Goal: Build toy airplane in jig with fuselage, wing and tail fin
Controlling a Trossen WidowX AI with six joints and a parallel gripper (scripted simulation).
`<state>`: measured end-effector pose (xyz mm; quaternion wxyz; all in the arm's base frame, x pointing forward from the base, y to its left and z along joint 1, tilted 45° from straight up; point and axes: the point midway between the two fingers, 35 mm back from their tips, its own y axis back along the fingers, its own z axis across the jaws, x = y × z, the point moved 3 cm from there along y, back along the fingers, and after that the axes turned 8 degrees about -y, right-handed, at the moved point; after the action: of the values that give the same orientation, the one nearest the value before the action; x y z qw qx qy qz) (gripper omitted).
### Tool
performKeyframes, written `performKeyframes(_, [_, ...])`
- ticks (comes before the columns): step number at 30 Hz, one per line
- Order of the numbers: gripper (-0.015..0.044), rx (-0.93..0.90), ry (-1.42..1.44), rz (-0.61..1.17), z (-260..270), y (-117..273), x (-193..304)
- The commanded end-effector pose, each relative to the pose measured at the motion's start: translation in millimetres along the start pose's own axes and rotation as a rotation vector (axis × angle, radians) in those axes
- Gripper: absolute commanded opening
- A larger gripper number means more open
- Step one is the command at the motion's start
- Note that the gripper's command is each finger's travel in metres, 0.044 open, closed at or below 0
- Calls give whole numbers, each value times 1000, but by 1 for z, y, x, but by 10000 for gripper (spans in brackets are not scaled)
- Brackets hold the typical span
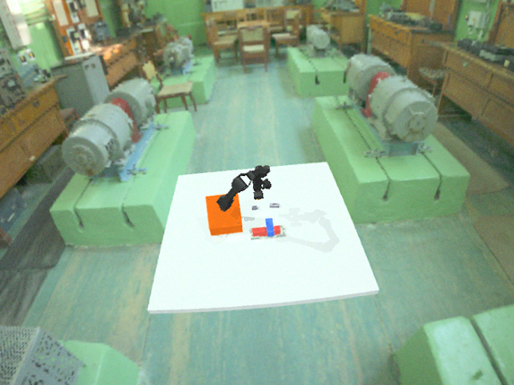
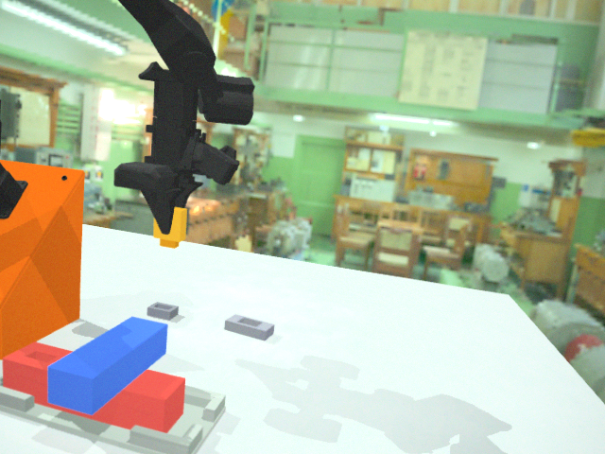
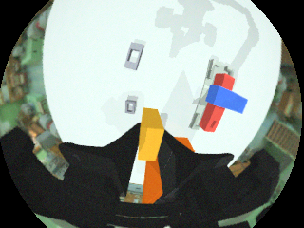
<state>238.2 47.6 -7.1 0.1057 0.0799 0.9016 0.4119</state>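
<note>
The red fuselage [image 1: 258, 231] [image 2: 151, 400] [image 3: 207, 124] lies in the pale grey cradle [image 2: 161, 438] [image 3: 195, 121]. The blue wing [image 1: 269, 227] [image 2: 110, 363] [image 3: 227, 99] lies across the fuselage's top; its tab is hidden. The tail socket shows as an empty recess at the fuselage's end nearer the orange block. My gripper [image 1: 258, 196] [image 2: 169, 225] [image 3: 148, 125] is shut on the yellow tail fin [image 2: 181, 223] [image 3: 151, 142]. It holds the fin upright, tab down, in the air, away from the fuselage.
A small grey holder [image 1: 255, 207] [image 2: 163, 313] [image 3: 131, 111] and a longer grey holder [image 1: 271, 205] [image 2: 247, 329] [image 3: 128, 63] stand empty on the white table [image 1: 250, 273] [image 2: 415, 332]. The orange block [image 1: 224, 218] [image 2: 43, 273] stands beside the fuselage's tail end.
</note>
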Motion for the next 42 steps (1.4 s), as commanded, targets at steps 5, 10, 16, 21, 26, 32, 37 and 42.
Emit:
performKeyframes(5, [0,-11,8,-7,-24,-2,-9])
performKeyframes(10, [0,-16,10,-9,-40,-4,-14])
performKeyframes(16, [0,-19,10,-13,-59,-7,-18])
performKeyframes(21, [0,-19,10,-16,-75,-9,-21])
performKeyframes(26, [0,-16,10,-20,-91,-12,-22])
performKeyframes(32, [0,-9,9,-23,-110,-15,-22])
performKeyframes(37, [0,-1,8,-26,-126,-18,-20])
performKeyframes(42, [0,10,7,-27,-141,-21,-18])
